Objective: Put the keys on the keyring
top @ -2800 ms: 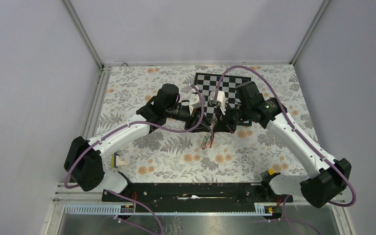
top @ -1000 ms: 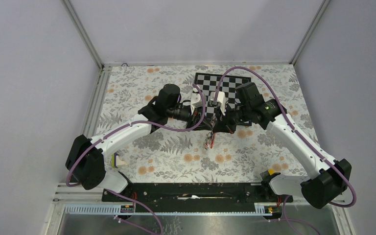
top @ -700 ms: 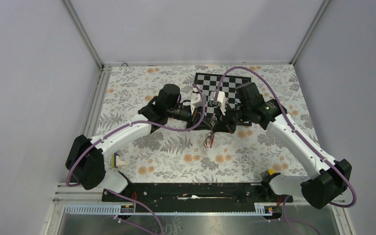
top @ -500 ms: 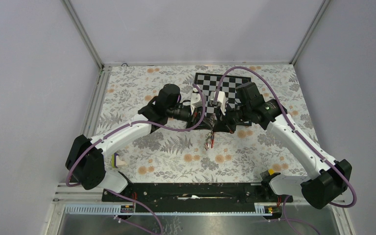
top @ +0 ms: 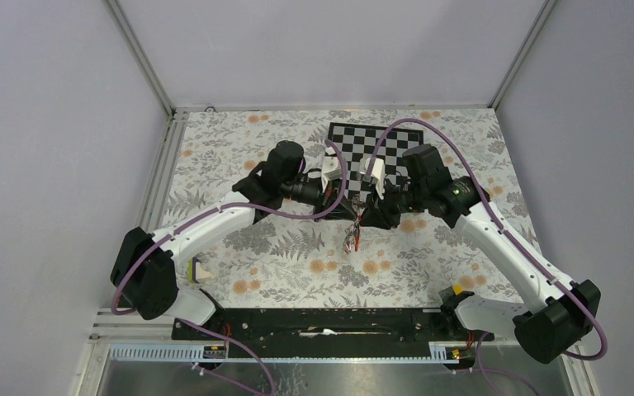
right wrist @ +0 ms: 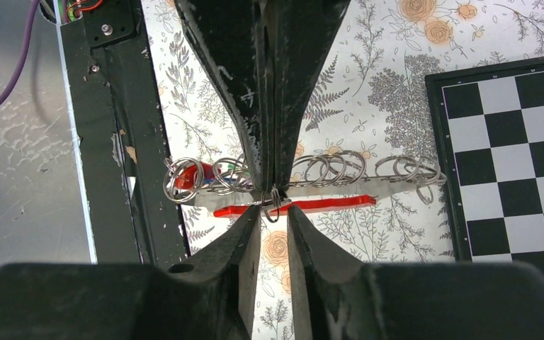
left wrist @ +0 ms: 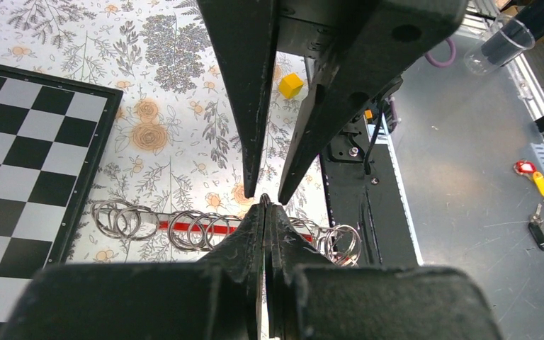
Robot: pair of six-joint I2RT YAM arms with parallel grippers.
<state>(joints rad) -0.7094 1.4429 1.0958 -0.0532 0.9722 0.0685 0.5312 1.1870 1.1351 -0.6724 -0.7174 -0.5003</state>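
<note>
My left gripper (top: 347,205) is shut on a small metal keyring (right wrist: 274,203) and holds it above the table; its fingers (left wrist: 265,212) are pressed together. My right gripper (right wrist: 275,214) faces it tip to tip, open, its fingertips either side of the ring and not touching it. In the air at the grippers' tips hangs a red-striped strip of several rings (right wrist: 326,172), also in the left wrist view (left wrist: 198,228) and the top view (top: 351,237). A red key tag (right wrist: 190,175) lies among the rings at one end, with a hint of green beside it. A bit of a blue tag shows beside the red one.
A checkerboard (top: 380,142) lies behind the grippers. A yellow-and-white block (top: 200,270) sits near the left arm's base, a yellow cube (left wrist: 290,85) near the right base. Loose tagged keys (left wrist: 535,180) lie on the grey metal beyond the black rail (top: 322,322).
My right arm has shifted a little to the right and nearer, its fingertips still at the left gripper. The left arm has hardly moved.
</note>
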